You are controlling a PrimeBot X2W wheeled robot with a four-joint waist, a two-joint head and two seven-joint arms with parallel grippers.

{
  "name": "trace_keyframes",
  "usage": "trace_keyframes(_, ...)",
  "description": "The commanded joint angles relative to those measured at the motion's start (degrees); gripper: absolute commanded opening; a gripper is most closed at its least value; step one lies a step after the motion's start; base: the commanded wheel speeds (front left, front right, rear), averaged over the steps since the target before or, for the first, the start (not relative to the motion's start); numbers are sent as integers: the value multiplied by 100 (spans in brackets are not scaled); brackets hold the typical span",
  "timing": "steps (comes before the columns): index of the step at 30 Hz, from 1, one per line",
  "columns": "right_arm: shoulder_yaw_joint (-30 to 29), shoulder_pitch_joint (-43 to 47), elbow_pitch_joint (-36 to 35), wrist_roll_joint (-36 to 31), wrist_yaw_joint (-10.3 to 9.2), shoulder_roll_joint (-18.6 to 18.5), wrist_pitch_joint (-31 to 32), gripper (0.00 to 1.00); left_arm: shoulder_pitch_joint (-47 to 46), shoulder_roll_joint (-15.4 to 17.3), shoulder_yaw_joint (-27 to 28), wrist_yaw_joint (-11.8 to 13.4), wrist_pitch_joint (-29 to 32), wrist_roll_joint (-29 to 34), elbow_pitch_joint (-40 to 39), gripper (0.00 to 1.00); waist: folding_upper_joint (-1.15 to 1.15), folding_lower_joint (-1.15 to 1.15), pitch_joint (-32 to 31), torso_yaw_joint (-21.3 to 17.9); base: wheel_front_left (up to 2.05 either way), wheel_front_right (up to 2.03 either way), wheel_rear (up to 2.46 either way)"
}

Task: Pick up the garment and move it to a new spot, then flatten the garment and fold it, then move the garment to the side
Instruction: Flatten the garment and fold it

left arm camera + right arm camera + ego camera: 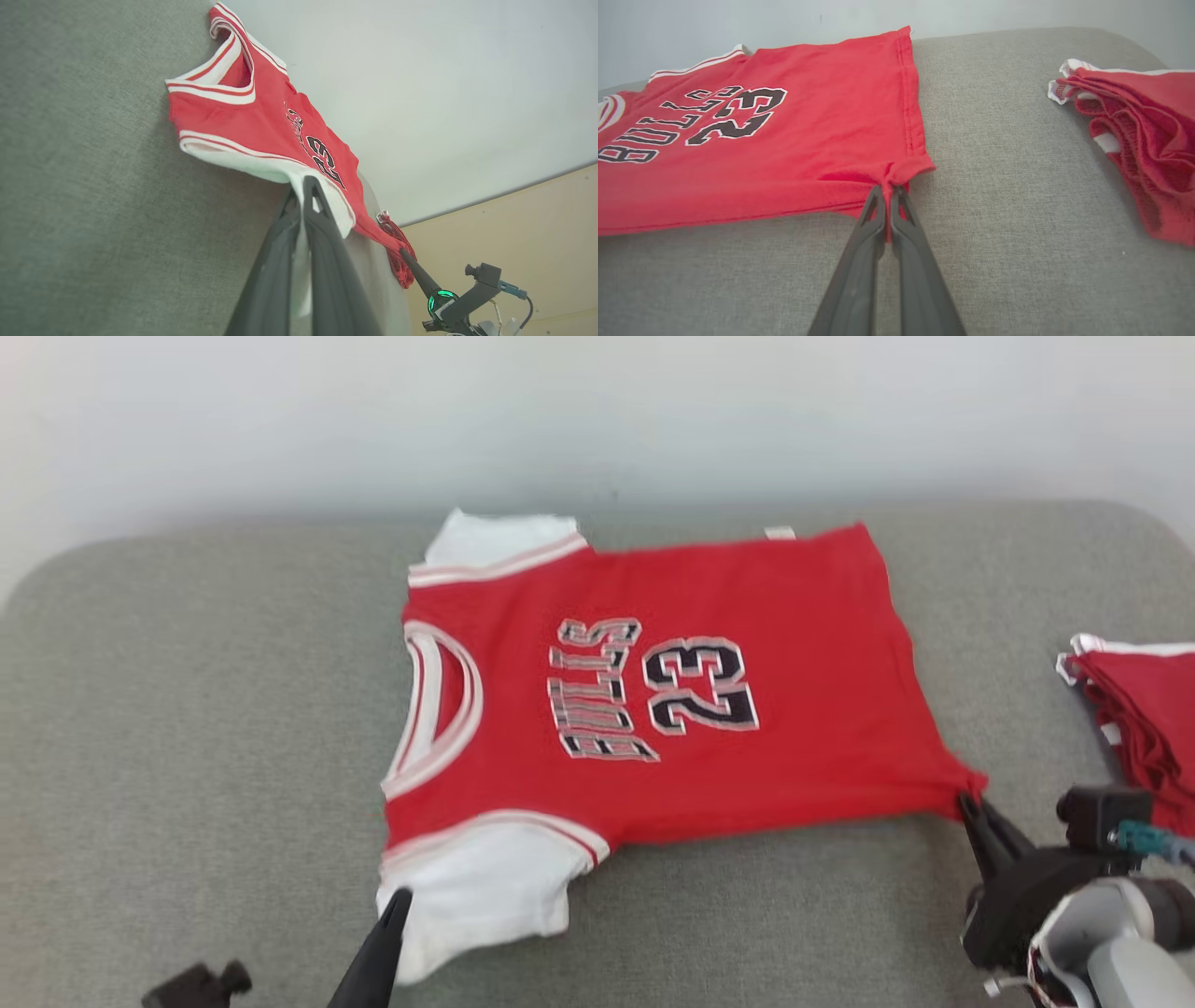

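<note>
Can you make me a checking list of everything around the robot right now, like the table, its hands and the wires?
Surface: grey padded top, covered in fabric.
Job's things: red jersey with white sleeves, lying spread out, neck toward the robot's left.
Clutter: pile of red clothes at the robot's right, apart from the jersey.
Hands: left hand shut on the near white sleeve; right hand shut on the near hem corner.
Cables: teal-plugged cable by the right wrist.
Surroundings: pale wall behind.
</note>
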Motion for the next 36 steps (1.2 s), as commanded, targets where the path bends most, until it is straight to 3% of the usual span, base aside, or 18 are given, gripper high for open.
trace_keyframes(1,-44,118,-27,-80,-17,14,60,0,123,53,23,4,-38,-43,44,0,1,2,-215,115,0,0,0)
trace_keyframes(8,-290,823,-511,-574,-18,207,905,0,601,212,-65,52,-96,158,329,0,1,2,-327,89,0,0,0)
trace_keyframes(19,-633,1910,-1620,-603,-18,477,2079,0,1001,533,-342,503,57,552,384,0,1,2,-245,-1,0,0,0)
trace_keyframes(24,-749,2091,-2077,-690,-18,602,2281,0,1128,686,-312,820,-26,826,234,0,1,2,-151,-110,0,0,0)
trace_keyframes(31,-686,1914,-2400,-705,-17,670,2162,0,1003,603,-58,845,-185,1142,-94,0,1,2,-5,-176,0,0,0)
trace_keyframes(36,-581,1618,-2443,-709,-17,608,1971,0,523,323,204,955,-220,1501,-39,0,1,2,96,-178,0,0,0)
